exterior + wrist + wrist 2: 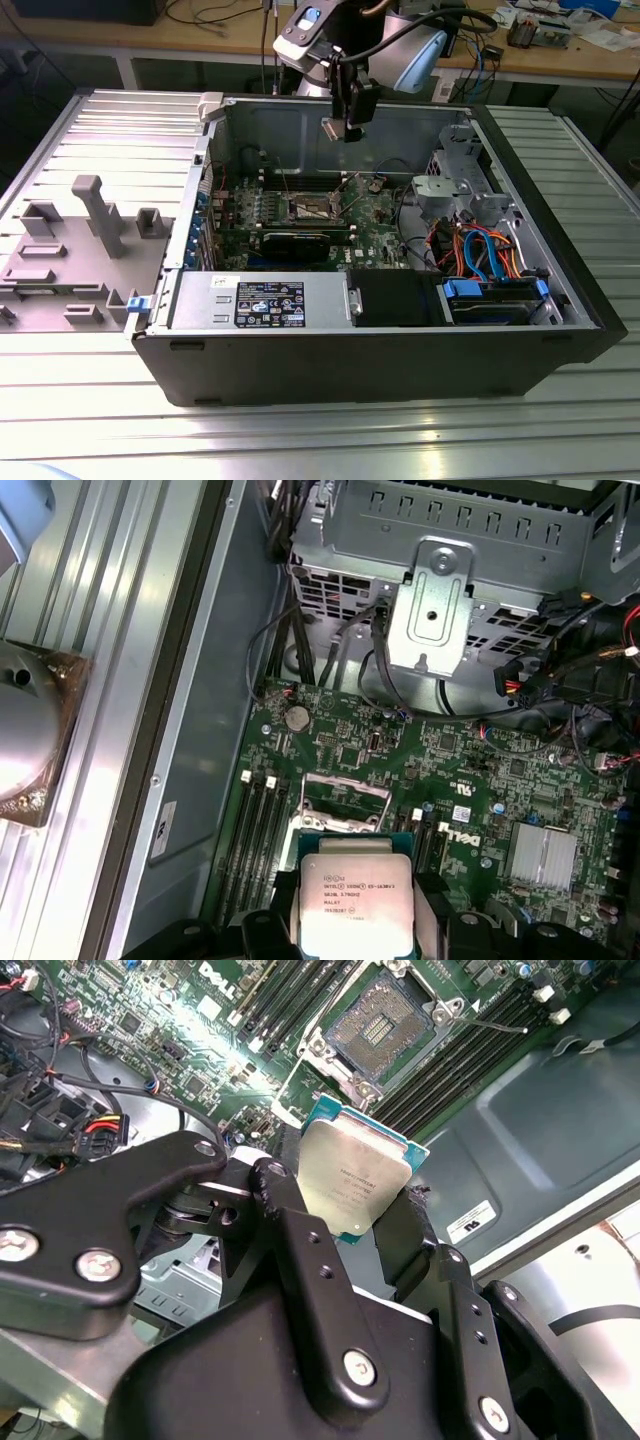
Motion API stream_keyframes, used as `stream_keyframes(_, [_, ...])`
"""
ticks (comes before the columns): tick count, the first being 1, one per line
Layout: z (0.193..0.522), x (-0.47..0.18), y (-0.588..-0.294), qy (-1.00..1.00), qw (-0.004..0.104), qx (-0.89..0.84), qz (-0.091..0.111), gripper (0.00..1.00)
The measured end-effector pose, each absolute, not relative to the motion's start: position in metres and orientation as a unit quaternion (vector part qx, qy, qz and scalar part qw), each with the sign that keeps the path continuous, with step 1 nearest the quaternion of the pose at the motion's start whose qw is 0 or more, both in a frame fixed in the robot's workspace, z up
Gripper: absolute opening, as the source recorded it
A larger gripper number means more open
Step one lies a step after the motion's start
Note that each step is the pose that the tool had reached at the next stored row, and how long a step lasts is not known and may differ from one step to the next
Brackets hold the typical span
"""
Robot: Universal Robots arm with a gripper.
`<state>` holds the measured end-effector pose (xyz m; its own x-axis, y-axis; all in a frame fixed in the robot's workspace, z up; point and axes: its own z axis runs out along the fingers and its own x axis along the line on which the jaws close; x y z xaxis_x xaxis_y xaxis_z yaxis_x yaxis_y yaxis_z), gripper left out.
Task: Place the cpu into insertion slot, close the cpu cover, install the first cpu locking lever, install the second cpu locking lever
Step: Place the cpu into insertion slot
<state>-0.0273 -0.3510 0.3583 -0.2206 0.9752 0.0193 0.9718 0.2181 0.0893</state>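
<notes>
**A:** Over the open computer case (380,370) on the bench (300,440), exterior view: the pincer (352,132) hangs well above the insertion slot (312,207).

**B:** Second wrist view now. It's clamped on the cpu (350,1178) by two opposite edges, metal top to the camera. The slot beyond sits bare.

**A:** First wrist view: the chip is level between the fingers (432,900), over the green motherboard (470,780).

**B:** Light and stiff, I'd say, but delicate. Edges only, never the underside, and that smooth rim could slip.
</notes>
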Motion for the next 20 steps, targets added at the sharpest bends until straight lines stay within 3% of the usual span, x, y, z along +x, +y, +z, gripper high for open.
stream_keyframes(20, [0.3577, -0.0278, -0.351, 0.754, 0.022, 0.656, 0.04, 0.54])
